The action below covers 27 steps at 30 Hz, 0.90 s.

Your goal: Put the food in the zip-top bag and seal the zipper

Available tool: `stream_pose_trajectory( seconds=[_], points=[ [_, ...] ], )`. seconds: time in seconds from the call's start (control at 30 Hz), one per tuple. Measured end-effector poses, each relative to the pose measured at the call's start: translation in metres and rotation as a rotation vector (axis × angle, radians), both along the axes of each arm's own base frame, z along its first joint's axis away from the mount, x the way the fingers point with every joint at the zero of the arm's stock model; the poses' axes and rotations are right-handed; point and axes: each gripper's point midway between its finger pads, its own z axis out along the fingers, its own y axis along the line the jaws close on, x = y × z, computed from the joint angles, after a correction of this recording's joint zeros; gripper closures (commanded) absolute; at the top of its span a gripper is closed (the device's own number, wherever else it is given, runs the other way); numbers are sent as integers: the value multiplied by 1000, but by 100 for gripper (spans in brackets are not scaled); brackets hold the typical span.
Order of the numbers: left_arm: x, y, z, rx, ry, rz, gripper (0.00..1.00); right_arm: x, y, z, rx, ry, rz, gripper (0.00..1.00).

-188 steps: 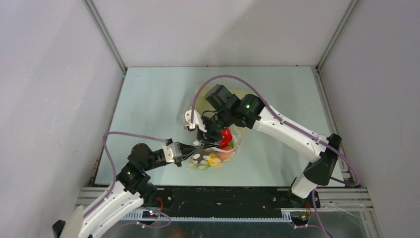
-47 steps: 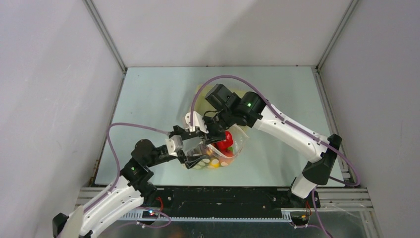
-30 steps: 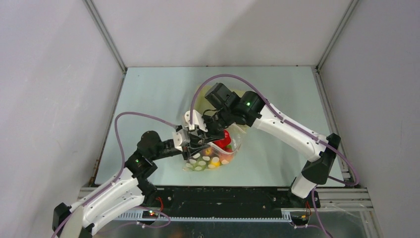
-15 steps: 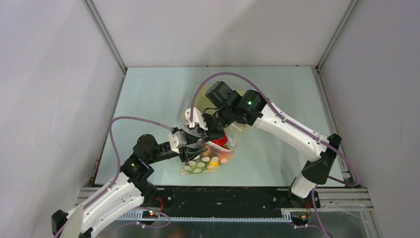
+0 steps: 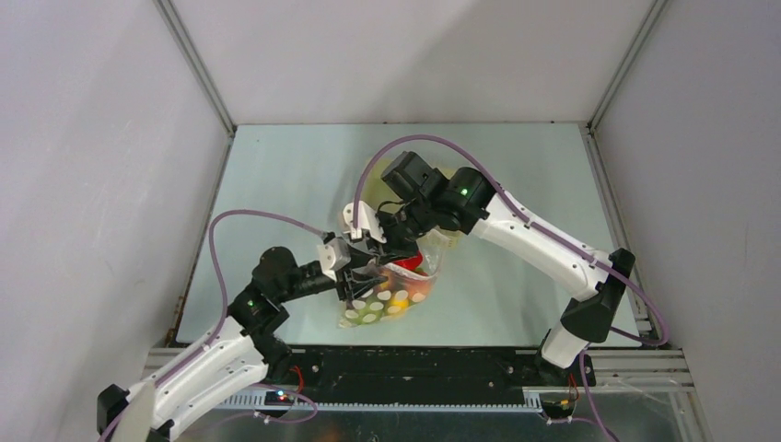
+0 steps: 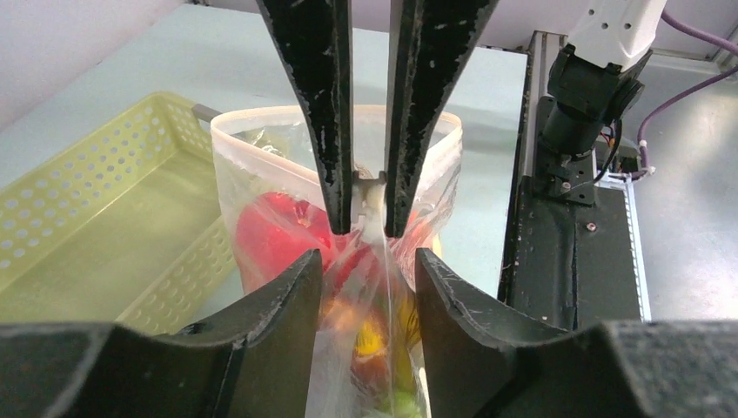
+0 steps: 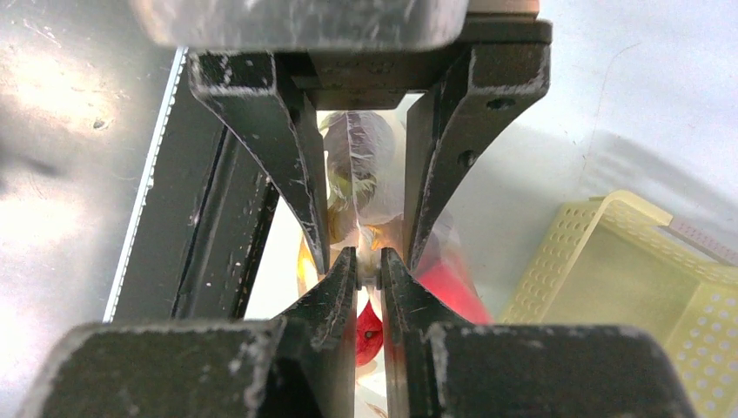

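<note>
Zip-top bag (image 5: 387, 296) stands near the middle of the table's (image 5: 276, 184) near edge, with the food (image 6: 270, 235) inside it: red, orange and yellow pieces show through the plastic. From the left, the left gripper (image 6: 367, 261) reaches in with its jaws apart, straddling the bag's upper edge without clamping it. Just beyond, meeting it nose to nose, the right gripper (image 7: 368, 257) is pinched tight on that same edge, holding the bag up. The mouth looks open behind the pinch. The edge runs straight from one gripper to the other, so sealing probably means the left jaws closing beside the right's pinch. A yellow basket (image 6: 78, 209) lies behind.
</note>
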Motion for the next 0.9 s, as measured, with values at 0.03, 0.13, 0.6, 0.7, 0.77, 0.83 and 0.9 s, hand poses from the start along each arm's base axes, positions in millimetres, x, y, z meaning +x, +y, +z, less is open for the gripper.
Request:
stream_pose_trajectory(
  seconds=[0.03,0.13,0.6,0.7,0.77,0.83,0.9],
  points=[
    [1,-1,0,0,1,-1,53,0,1,0,2,1,-3,100],
    [2,-3,-3,3,17,-2,67,1,4,2,13,-3,-8,100],
    [5,-4,-11,5,75,16,100,6,-4,-14,17,22,-34,37],
    [2,0,-12,-16,54,27,100,10,-17,-20,30,24,-66,33],
    [0,2,-14,-23,47,26,100,15,-23,-19,60,15,-96,33],
    [-1,3,-11,-29,39,25,100,17,-26,-15,94,15,-129,33],
    [-2,4,-10,-34,34,26,100,17,-23,-9,139,22,-148,33]
  ],
)
